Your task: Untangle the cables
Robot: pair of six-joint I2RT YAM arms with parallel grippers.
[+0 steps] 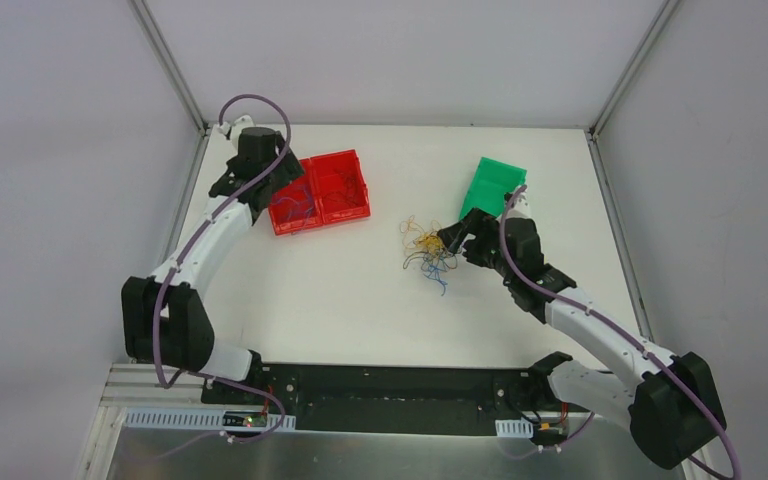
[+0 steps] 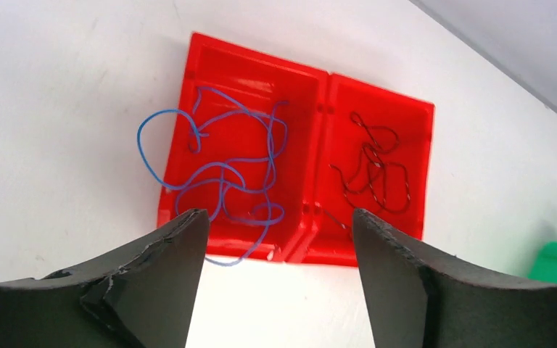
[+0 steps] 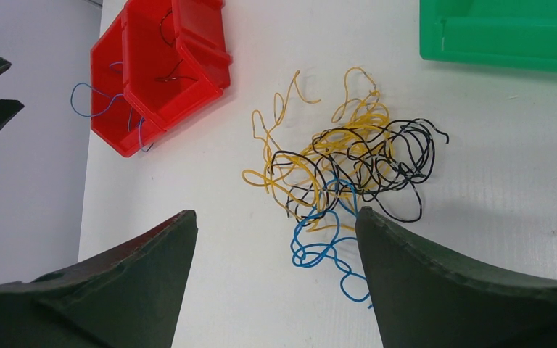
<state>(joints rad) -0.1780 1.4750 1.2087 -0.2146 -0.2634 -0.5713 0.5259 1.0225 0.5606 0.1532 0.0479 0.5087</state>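
Both claws are hanging open, one by the tangled cables (image 1: 427, 250), one over the red bin (image 2: 261, 61).

Bare white table (image 1: 340, 310) is lying open between the arm bases and the tangle, with walls closing the left, right and far edges. At mid-table the right gripper (image 3: 274, 217) is hovering just beside the pile, fingers spread wide, gripping nothing. Yellow, black and blue wires are knotting loosely together, blue trailing nearest. Farther back, the left gripper (image 2: 279, 217) is standing open and empty over the two-compartment bin. A blue wire (image 2: 225, 174) is lying in one compartment, one loop spilling over the wall, and a dark wire (image 2: 373, 170) in the other. A green bin (image 1: 490, 185) is sitting far right.
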